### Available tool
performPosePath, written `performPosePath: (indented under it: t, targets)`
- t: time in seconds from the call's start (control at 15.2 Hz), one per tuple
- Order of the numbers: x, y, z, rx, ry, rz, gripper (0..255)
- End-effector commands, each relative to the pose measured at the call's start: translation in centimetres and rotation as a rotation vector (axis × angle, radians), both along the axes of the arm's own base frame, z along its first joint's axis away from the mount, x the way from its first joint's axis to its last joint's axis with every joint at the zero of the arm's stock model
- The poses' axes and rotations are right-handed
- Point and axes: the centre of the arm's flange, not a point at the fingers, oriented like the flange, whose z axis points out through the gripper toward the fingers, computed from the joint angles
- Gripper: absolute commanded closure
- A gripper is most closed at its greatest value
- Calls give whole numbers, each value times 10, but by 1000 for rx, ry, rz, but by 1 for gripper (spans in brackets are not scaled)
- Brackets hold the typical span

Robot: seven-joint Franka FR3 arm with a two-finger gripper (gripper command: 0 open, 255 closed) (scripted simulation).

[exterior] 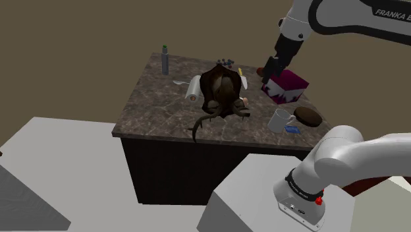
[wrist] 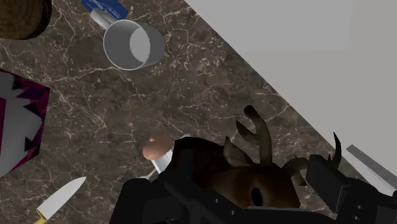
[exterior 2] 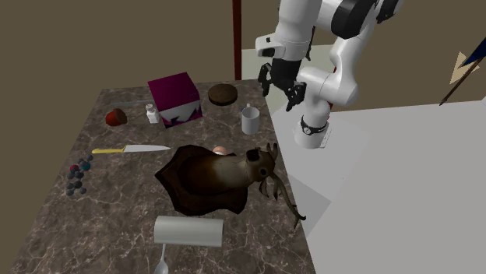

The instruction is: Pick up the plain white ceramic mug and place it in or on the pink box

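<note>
Dark marble counter (exterior: 151, 112) bears the mug (exterior: 281, 120) upright, at six o'clock of the box (exterior: 284, 87) in the shoulder view. Our gripper (exterior 2: 280, 86) hovers high, fingers (wrist: 331, 181) apart — we should centre over one wall, clear of the handle (exterior: 292, 120), then descend.

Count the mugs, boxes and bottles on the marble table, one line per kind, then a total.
Mugs: 1, the white mug
Boxes: 1, the pink box
Bottles: 2, the tall grey bottle and the small white bottle
Total: 4
</note>
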Motion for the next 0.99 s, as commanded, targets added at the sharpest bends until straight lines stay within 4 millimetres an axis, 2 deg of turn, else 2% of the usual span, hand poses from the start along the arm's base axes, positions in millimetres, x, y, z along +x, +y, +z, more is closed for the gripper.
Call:
performPosePath:
  t: [0.0,0.92]
  targets:
    - [0,0,0,0,0,0,0]
    - [-79,-110,-133,43,-11,123,0]
